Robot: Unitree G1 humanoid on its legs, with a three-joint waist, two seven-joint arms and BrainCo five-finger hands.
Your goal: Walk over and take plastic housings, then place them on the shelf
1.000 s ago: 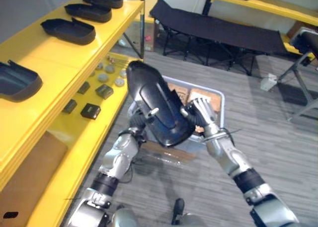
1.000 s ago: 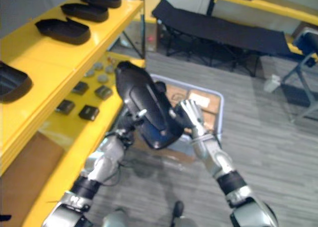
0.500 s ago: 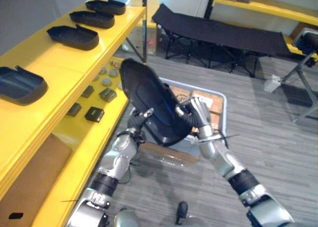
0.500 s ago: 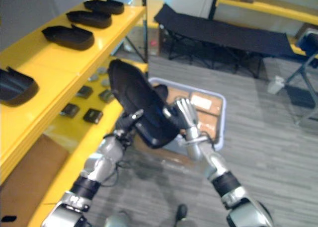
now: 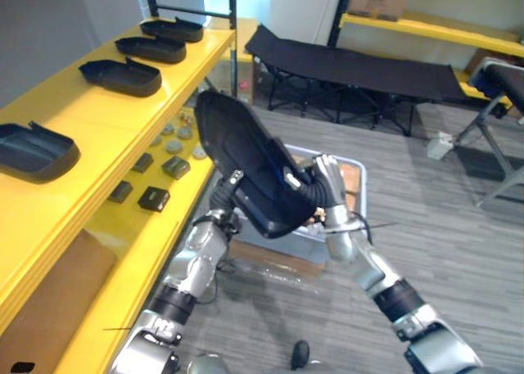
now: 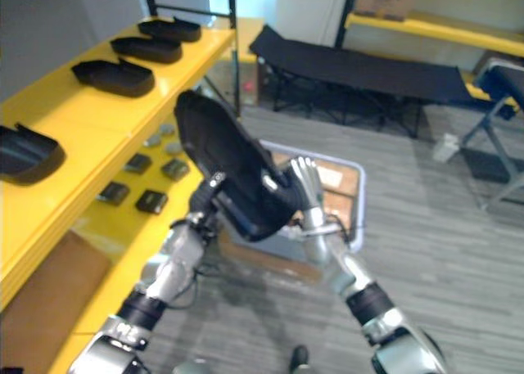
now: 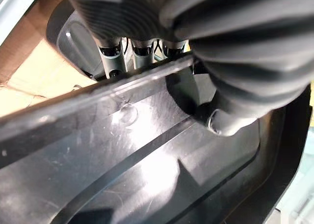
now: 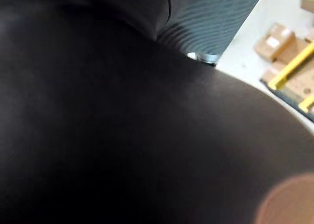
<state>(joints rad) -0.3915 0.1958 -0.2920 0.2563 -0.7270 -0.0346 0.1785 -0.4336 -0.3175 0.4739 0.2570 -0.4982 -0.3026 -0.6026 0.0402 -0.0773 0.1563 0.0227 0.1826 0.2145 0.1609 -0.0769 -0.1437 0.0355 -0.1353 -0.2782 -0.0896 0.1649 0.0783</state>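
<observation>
We hold one black plastic housing (image 5: pixel 246 157) raised above the grey crate (image 5: pixel 359 176). Our left hand (image 7: pixel 223 120) pinches its rim, and our right hand (image 5: pixel 329 180) holds its right rim, thumb inside and bent fingers behind. Four housings (image 5: pixel 123 77) already lie on the yellow shelf (image 5: pixel 98 112); this one is not yet placed.

The held housing (image 5: pixel 246 161) sits between both hands. The left hand's (image 5: pixel 225 198) fingers (image 7: pixel 113 57) hook over its rim, with the thumb (image 7: pixel 225 121) inside. The right hand's (image 5: pixel 327 182) thumb lies inside its right rim, with the fingers bent behind it. Below and behind the fingertips, a bin (image 6: pixel 360 202) stands on the floor, and a cot (image 5: pixel 360 63) lies farther behind. Left of the left fingers runs a shelf (image 5: pixel 98 104) carrying a row of 4 housings (image 5: pixel 123 75), with small parts (image 5: pixel 153 198) on the board below.
</observation>
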